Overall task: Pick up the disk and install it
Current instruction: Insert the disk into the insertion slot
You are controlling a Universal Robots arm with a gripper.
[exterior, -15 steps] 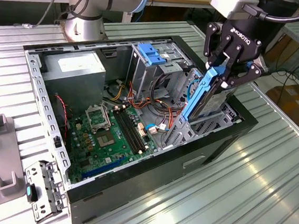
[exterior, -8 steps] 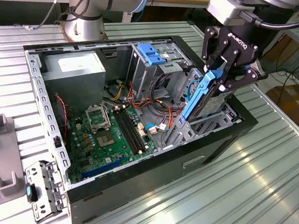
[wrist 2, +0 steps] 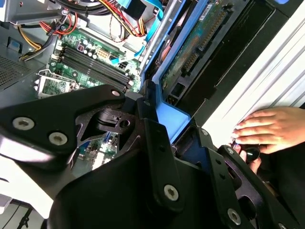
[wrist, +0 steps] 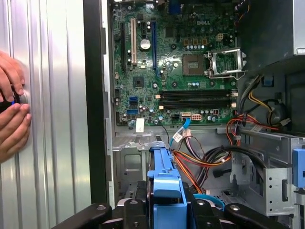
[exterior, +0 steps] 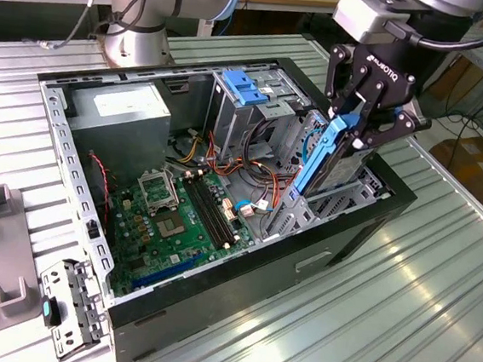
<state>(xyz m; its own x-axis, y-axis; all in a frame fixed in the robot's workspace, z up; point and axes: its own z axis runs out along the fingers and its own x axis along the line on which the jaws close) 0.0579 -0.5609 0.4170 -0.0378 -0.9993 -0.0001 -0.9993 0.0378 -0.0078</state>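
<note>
Tool (exterior: 362,128) clamped on flat metal disk (exterior: 316,158), blue plastic rails, lower end within black computer case (exterior: 302,264)

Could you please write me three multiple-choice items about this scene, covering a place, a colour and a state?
1. Where is the disk?
A. flat on the motherboard
B. on the table
C. on edge in the drive bay
2. What colour are its carrier rails?
A. blue
B. red
C. green
3. The gripper is:
A. open
B. shut on the disk
C. shut on a cable

Key: C, it stands in the bay at the exterior view's right; A, blue plastic frames it; B, the gripper clamps its top edge.
</note>
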